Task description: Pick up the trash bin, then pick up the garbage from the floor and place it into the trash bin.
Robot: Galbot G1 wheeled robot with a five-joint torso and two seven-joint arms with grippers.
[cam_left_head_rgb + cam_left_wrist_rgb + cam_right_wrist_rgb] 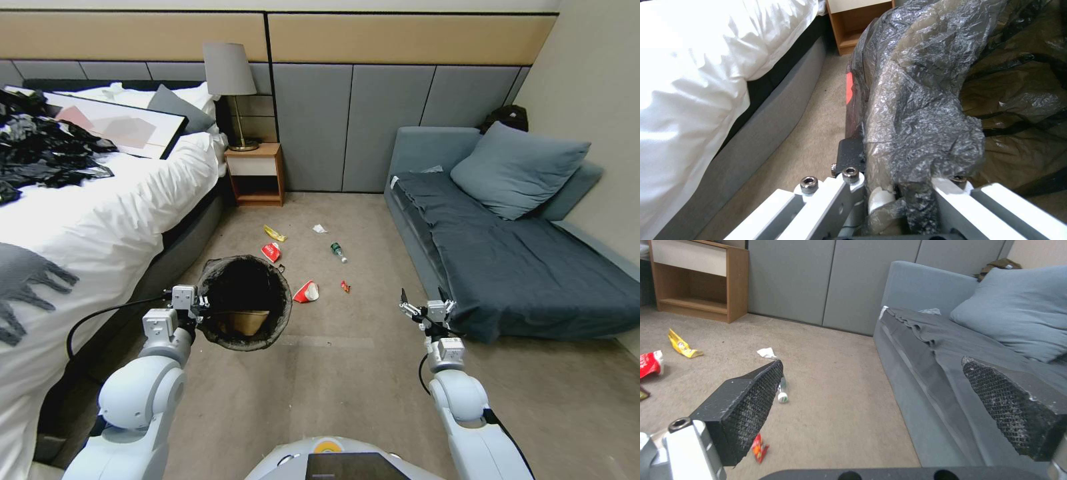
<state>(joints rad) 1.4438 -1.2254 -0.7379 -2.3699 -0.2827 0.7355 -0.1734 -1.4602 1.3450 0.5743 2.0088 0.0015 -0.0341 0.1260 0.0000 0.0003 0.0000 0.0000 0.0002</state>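
No writing, brand, number or sign can be made out anywhere. The red-and-white wrapper (650, 364) carries pale marks on its red face, too small to make out as letters. The yellow wrapper (681, 345), at about 1 o'clock from it on the carpet, shows a dark patch of print that cannot be made out. The small bottle (782, 391) has a green label with nothing legible on it. The little red scrap (758, 448) nearest the camera bears yellow specks, unreadable. A red stripe (849, 88) on the trash bin (916, 100) carries no lettering.
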